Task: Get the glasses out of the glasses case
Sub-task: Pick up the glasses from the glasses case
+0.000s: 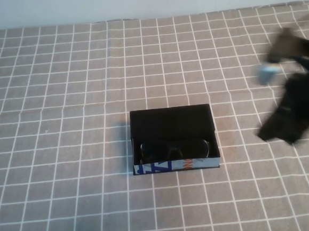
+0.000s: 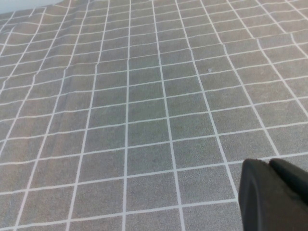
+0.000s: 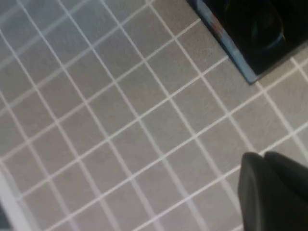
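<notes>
Glasses (image 1: pixel 174 148) dim inside the open glasses case (image 1: pixel 173 140); right gripper (image 1: pixel 284 129) a blur at right, left gripper (image 2: pixel 274 195) barely seen; right fingers closed.

Case: rectangular black glasses case (image 1: pixel 173 126) open, lid flat | Contents: black-framed dark-lens glasses (image 1: pixel 174 148) inside | My right gripper (image 1: pixel 284 128): blurred, right of case, closed | My left gripper: unseen
</notes>
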### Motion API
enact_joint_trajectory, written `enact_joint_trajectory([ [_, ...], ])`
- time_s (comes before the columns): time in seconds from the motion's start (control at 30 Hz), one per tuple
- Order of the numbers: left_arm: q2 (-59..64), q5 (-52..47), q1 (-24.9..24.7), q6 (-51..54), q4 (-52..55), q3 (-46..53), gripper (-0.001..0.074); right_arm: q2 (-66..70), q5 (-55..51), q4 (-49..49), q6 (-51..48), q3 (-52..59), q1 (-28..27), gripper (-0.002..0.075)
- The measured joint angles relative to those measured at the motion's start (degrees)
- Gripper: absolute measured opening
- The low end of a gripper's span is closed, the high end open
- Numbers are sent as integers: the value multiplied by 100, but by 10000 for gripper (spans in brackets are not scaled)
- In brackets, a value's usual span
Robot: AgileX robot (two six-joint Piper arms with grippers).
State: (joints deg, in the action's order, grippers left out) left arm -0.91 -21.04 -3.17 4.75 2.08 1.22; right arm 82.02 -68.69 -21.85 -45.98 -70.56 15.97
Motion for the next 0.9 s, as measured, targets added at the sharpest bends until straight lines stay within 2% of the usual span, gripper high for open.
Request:
enact_joint_trajectory([
  [0.23,0,0,0,0,0,0,-4,2216,-87,942,-75,-2161,972,-18],
  [0.43,0,0,0,0,0,0,-4,3324,-102,1353,-333,-3171,1475,-8],
  [0.5,0,0,0,0,0,0,-4,3654,-102,1353,-355,-3367,1583,29],
  [0.7,0,0,0,0,0,0,-5,4155,-108,1353,-368,-3455,1764,246],
  [0.9,0,0,0,0,0,0,-4,4194,-108,1406,-379,-3490,1798,291],
])
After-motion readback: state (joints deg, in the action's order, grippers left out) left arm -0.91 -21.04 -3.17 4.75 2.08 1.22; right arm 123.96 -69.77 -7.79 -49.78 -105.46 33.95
